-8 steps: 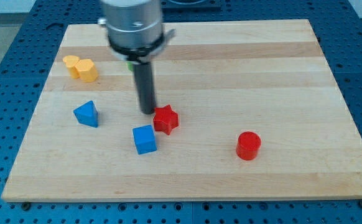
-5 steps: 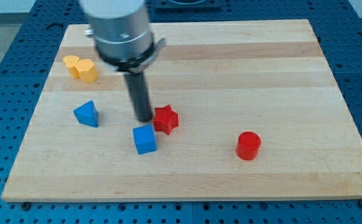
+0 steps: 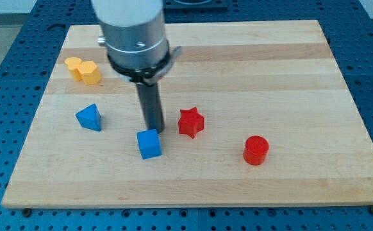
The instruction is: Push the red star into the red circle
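Note:
The red star (image 3: 190, 122) lies near the middle of the wooden board (image 3: 238, 64). The red circle (image 3: 256, 150), a short cylinder, stands to the star's lower right, apart from it. My tip (image 3: 154, 129) is down on the board to the left of the star, with a gap between them. It is just above the blue cube (image 3: 149, 144) and close to it.
A blue triangular block (image 3: 89, 117) lies at the view's left. Two yellow blocks (image 3: 84, 70) sit together at the upper left. The arm's grey body (image 3: 135, 32) hangs over the upper middle of the board.
The red star has slid to the right, nearer the red circle. My tip dipped left, then came back right, and now stands apart from the star.

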`<state>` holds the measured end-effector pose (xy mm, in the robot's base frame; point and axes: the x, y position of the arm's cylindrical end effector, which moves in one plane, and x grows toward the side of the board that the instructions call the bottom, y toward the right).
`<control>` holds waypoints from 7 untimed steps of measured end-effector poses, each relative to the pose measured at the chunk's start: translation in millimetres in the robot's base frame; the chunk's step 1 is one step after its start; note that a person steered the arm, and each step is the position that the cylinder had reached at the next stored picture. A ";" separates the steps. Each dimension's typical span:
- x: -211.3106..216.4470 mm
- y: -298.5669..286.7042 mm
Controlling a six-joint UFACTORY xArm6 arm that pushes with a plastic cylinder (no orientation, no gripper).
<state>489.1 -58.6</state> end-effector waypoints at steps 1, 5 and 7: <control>-27.8 47.7; -28.1 93.8; -21.9 46.5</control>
<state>467.2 -12.1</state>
